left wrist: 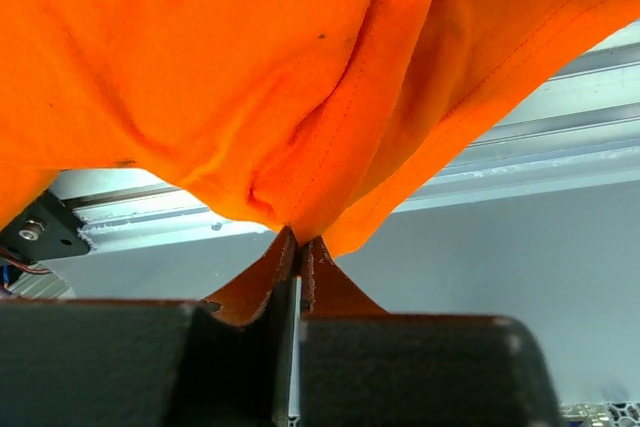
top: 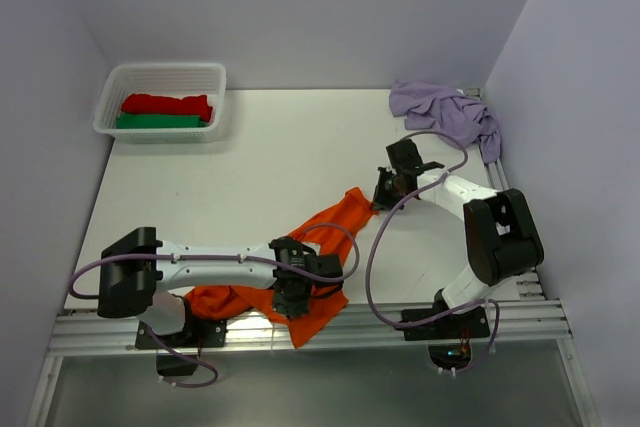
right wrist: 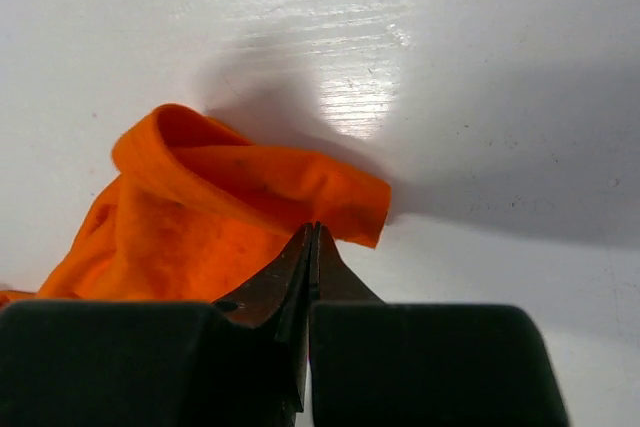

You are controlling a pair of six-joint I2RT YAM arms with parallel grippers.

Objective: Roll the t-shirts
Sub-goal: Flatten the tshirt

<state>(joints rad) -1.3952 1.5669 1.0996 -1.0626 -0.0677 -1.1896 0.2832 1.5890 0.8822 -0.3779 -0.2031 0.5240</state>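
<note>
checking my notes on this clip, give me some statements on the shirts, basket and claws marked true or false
1. The left claw is shut on the orange t-shirt. True.
2. The lilac t-shirt lies in the basket. False: it sits crumpled at the far right corner of the table.
3. The basket holds a red roll and a green roll of cloth. True.
4. The right claw is wide open. False: it is shut at the orange t-shirt's edge.

You've got a plain bright orange t-shirt (top: 340, 215), a pale lilac t-shirt (top: 440, 107), and a white mesh basket (top: 165, 67) with a red roll (top: 165, 104) and a green roll (top: 160, 121), on a white table (top: 280, 157).
</note>
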